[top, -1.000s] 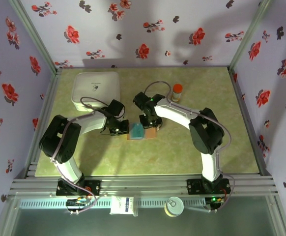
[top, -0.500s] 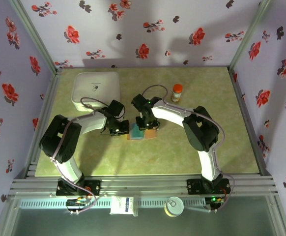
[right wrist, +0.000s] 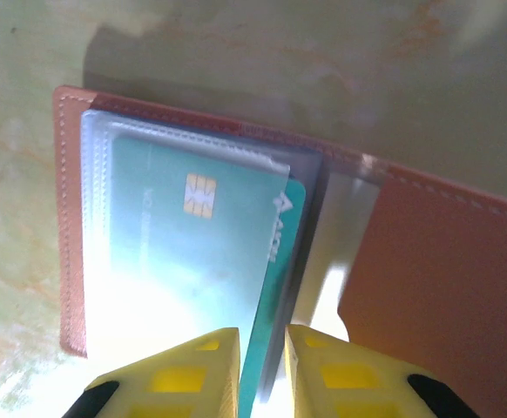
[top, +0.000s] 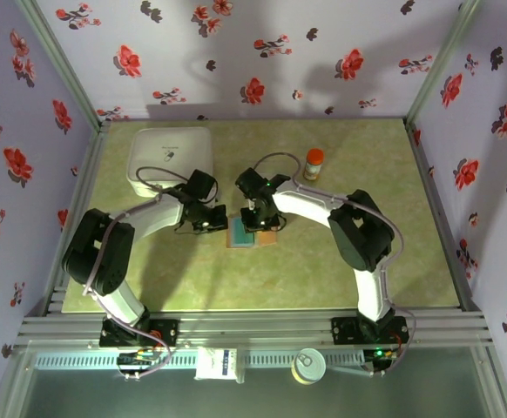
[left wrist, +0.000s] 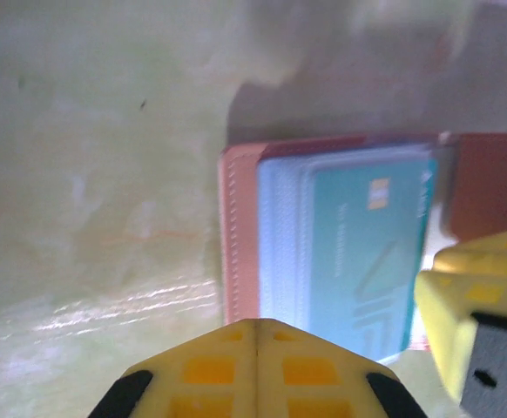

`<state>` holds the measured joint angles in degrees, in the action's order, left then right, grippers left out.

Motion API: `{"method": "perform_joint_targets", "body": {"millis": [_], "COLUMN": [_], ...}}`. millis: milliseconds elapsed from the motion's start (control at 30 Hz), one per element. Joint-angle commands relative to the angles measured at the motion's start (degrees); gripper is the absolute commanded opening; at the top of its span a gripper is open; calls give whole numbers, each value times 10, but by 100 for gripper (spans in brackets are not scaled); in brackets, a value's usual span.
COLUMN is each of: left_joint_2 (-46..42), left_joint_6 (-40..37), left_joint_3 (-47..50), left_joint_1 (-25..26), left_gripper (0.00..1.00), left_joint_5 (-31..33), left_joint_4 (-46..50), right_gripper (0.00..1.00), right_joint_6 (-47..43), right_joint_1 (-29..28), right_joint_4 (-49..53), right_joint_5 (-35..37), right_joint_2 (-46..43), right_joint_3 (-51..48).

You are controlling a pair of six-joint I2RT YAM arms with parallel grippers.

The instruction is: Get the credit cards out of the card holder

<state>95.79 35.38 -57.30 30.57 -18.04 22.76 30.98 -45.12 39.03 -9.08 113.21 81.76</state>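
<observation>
The card holder [top: 267, 238] lies open and flat mid-table, tan-brown with clear inner sleeves [right wrist: 436, 279] [left wrist: 239, 235]. A teal credit card [right wrist: 184, 244] [left wrist: 367, 252] [top: 242, 232] with a gold chip sits in the left sleeve, its right edge sticking out past the sleeve. My right gripper [right wrist: 262, 341] [top: 255, 222] hovers over the holder's fold. Its jaws stand a narrow gap apart, and the card's protruding edge shows in that gap. My left gripper [left wrist: 255, 324] [top: 217, 223] is shut and empty at the holder's left edge. One of the right gripper's yellow fingers [left wrist: 476, 305] shows in the left wrist view.
A big white square container [top: 171, 159] stands at the back left. An orange-capped little bottle [top: 314, 163] is behind the right arm. The green mat [top: 323, 270] ends at flowered walls on three sides.
The left gripper has edged slightly toward the back beside the holder, and its arm has swung a little. The right gripper has shifted slightly but stays over the holder.
</observation>
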Motion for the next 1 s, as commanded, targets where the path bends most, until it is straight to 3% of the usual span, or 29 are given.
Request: {"method": "perform_joint_targets", "body": {"millis": [0, 367, 700, 833, 967], "left_joint_2": [-9, 54, 76, 84, 94], "left_joint_6": [-1, 19, 11, 6, 4], "left_joint_3": [-22, -52, -54, -50, -44], "left_joint_1": [1, 10, 9, 9, 9], "left_gripper": [5, 0, 0, 0, 0], "left_joint_5": [-39, -89, -87, -78, -69], "left_joint_4": [0, -30, -15, -5, -9], "right_gripper": [23, 27, 28, 24, 24], "right_joint_6": [24, 119, 117, 115, 101], "right_joint_1": [9, 55, 60, 60, 61], "right_joint_4": [-22, -191, -210, -204, -177], "right_joint_5": [-7, -140, -172, -180, -159], "right_joint_2": [-42, -76, -51, -35, -30], "right_joint_3": [-26, -126, -122, -110, -105]}}
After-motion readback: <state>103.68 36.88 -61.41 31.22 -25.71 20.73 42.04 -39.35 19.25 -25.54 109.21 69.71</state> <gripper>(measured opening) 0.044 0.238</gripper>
